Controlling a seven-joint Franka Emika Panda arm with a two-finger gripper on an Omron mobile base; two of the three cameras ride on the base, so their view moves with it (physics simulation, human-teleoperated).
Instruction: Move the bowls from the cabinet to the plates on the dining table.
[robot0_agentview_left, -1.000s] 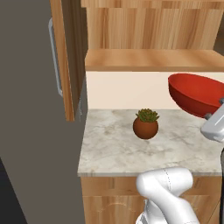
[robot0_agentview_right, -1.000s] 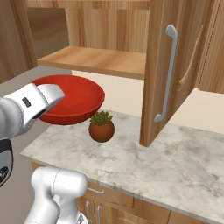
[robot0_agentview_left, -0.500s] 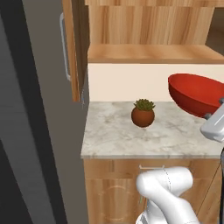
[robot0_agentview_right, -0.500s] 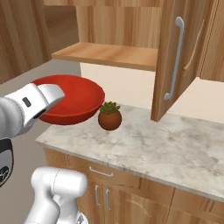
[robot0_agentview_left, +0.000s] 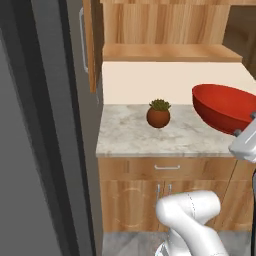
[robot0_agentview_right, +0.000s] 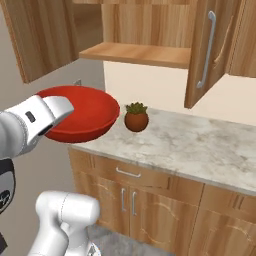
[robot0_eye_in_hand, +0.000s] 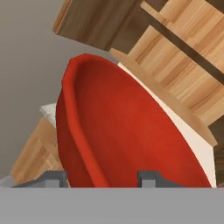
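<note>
- Red bowl (robot0_agentview_left: 225, 107) hangs in front of the counter's (robot0_agentview_left: 130, 137) right end in the left view; glossy, rigid, probably slippery.
- Right view: I see it carried level beside the pot (robot0_agentview_right: 136, 119).
- Hand view: claw (robot0_eye_in_hand: 101, 177) pinches the near rim; I'd keep that hold.

L base cam sits behind-left of arm, looking fwd/down; R base cam behind-right, same way. Both share the marble counter (robot0_agentview_left: 135, 137), small plant pot (robot0_agentview_left: 158, 116) and red bowl (robot0_agentview_right: 85, 112). Hand cam looks along the gripper (robot0_eye_in_hand: 103, 178), v. close on bowl's inside, rolled.
</note>
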